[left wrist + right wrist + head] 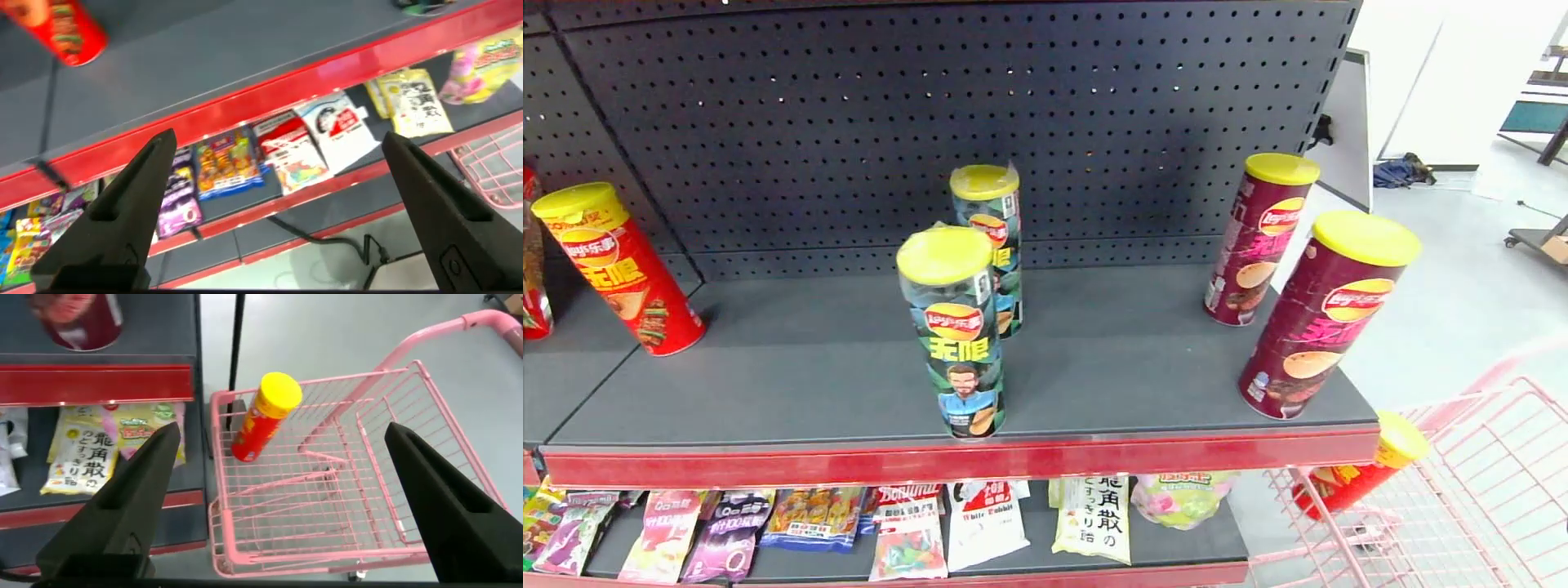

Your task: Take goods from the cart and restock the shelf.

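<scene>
A red chip can with a yellow lid [263, 416] leans inside the pink wire cart [425, 506]; the same chip can [1364, 474] pokes out past the shelf's right end. My right gripper [282, 498] hangs open above the cart, nothing between its fingers. My left gripper [278, 204] is open too, held in front of the shelf's red front edge [245, 98]. On the grey shelf [849, 367] stand two green cans [954, 327], two maroon cans [1319, 314] at the right and a tilted red can [617, 265] at the left.
The lower shelf [1176, 547] carries several snack bags [907, 531]. A dark pegboard [931, 106] backs the shelf. Open grey floor [1445, 310] lies to the right, beyond the cart.
</scene>
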